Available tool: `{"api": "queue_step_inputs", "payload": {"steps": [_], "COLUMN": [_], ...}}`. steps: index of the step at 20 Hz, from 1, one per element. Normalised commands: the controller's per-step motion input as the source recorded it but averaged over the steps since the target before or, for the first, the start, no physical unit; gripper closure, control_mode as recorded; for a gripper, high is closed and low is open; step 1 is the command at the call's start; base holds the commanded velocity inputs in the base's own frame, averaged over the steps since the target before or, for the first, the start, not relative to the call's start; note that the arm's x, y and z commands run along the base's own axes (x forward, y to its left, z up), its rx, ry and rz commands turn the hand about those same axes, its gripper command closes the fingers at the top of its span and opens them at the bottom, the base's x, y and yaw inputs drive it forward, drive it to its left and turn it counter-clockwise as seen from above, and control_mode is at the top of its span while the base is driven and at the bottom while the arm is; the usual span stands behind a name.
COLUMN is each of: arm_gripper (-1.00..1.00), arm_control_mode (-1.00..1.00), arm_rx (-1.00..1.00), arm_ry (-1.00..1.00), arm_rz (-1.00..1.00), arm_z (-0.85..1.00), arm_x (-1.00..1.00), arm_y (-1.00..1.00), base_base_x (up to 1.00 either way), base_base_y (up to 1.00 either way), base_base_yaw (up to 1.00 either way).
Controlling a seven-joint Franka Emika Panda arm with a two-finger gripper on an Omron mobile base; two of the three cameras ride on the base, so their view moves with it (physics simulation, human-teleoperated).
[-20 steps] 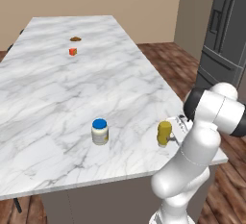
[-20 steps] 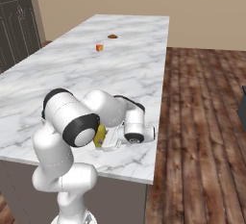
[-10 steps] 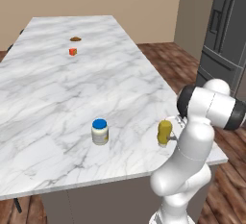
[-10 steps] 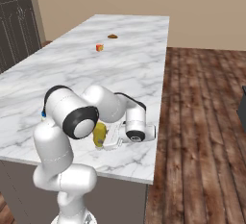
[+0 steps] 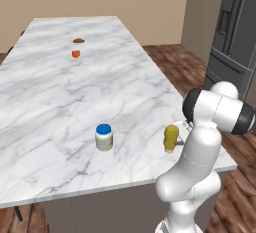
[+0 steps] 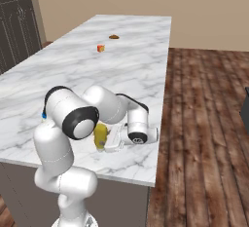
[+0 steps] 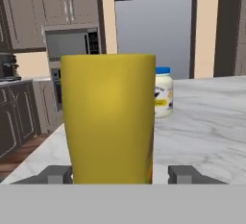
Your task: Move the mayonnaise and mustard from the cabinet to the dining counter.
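The gripper (image 7: 115, 176) stands apart around the rounded yellow mustard (image 7: 109, 117) on the veined marble dining counter (image 5: 60, 97).

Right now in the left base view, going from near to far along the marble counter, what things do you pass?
Mayonnaise jar → small orange-red cube → small brown thing, all on the dining counter.

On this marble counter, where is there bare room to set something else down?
The dining counter is bare between the mayonnaise and the far orange cube, and left of the jar. Crowded only at the near right edge, where mustard and claw meet.
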Motion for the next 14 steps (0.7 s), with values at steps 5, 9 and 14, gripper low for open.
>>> {"api": "queue_step_inputs", "payload": {"steps": [5,9,14], "arm_gripper": [-1.0,-1.0,-1.0], "arm_control_mode": [-1.0,-1.0,-1.0], "arm_rx": [0.0,0.0,0.0], "arm_ry": [0.01,0.03,0.02], "arm_rz": [0.0,0.0,0.0], "arm_z": [0.0,0.0,0.07], "arm_x": [-0.16,-0.04,0.0], "arm_y": [0.0,0.0,0.0], "base_base_x": [0.0,0.0,0.0], "base_base_y": [0.0,0.0,0.0], "base_base_yaw": [0.0,0.0,0.0]}}
